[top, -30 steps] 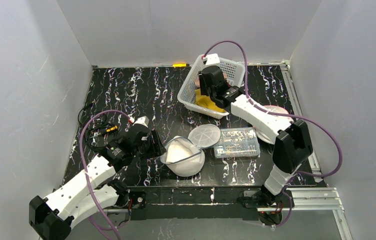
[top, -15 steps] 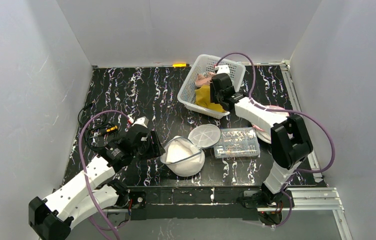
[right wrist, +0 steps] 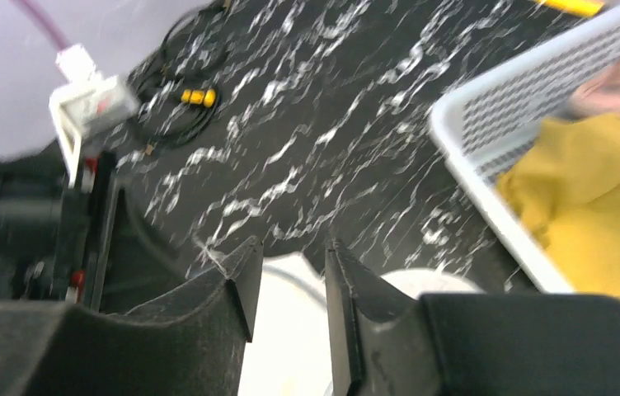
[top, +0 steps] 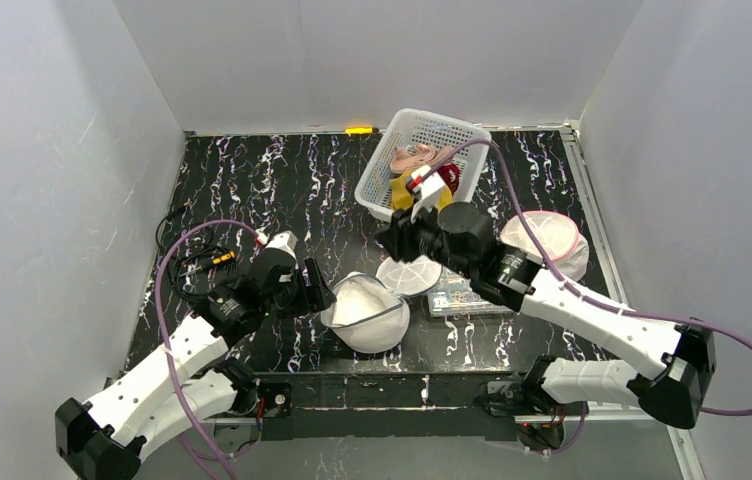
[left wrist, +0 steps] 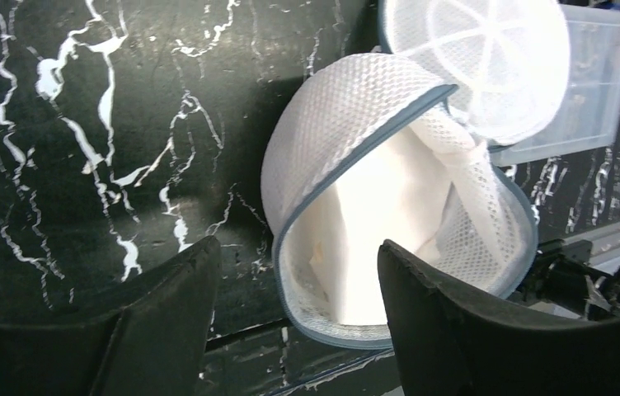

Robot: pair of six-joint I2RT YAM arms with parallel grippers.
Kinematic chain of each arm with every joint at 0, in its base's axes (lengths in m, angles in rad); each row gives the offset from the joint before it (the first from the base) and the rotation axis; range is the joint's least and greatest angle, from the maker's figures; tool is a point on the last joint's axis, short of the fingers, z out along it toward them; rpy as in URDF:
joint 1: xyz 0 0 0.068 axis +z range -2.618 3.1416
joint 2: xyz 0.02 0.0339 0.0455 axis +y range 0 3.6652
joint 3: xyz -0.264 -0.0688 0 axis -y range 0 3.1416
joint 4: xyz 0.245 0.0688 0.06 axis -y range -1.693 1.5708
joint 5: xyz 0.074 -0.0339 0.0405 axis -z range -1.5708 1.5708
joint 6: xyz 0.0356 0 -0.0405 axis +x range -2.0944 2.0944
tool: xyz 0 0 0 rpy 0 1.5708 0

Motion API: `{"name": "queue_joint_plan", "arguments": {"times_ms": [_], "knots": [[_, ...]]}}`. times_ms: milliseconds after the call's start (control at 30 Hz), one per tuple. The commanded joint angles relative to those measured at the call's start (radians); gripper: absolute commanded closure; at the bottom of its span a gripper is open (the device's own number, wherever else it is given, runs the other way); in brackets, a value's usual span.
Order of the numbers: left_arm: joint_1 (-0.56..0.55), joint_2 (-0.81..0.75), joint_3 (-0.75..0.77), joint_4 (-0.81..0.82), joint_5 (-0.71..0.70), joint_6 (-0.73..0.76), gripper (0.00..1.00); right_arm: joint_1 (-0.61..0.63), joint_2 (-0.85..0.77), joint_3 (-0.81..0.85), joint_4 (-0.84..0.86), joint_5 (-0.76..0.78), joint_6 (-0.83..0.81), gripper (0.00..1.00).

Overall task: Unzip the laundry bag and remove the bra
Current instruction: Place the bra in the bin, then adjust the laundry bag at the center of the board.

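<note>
White mesh laundry bag [top: 367,310] lies unzipped, its mouth gaping, near the middle of the table's front edge, with pale fabric showing inside. The left gripper [top: 318,296] is spread wide just beside the bag's left side, holding nothing. The right gripper [top: 393,240] hangs over the bag's far side, jaws narrowly parted and empty.

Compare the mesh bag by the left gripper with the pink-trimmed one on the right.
The grey-trimmed bag gapes open, white fabric showing inside; the pink-trimmed bag looks closed and rounded. The grey-trimmed bag lies near the front edge, the pink-trimmed bag farther back right. Both are white mesh.
</note>
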Motion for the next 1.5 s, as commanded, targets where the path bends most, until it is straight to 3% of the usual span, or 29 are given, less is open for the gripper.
{"name": "queue_joint_plan", "arguments": {"times_ms": [0,167,633,1100,1467], "knots": [[0.003,-0.026,-0.049,0.084,0.091,0.013,0.33,0.045,-0.004,-0.106,-0.091,-0.087,0.038,0.6],[0.003,0.016,-0.085,0.105,0.146,0.013,0.4,0.175,0.014,-0.168,-0.149,-0.028,0.029,0.57],[0.003,0.036,-0.173,0.136,0.191,0.008,0.54,0.363,0.019,-0.356,-0.151,0.078,0.057,0.54],[0.003,-0.068,-0.16,0.081,0.152,-0.009,0.42,0.457,0.022,-0.415,-0.171,0.158,0.117,0.53],[0.003,-0.064,-0.129,0.037,0.094,0.012,0.43,0.473,-0.009,-0.421,-0.159,0.212,0.161,0.35]]}}
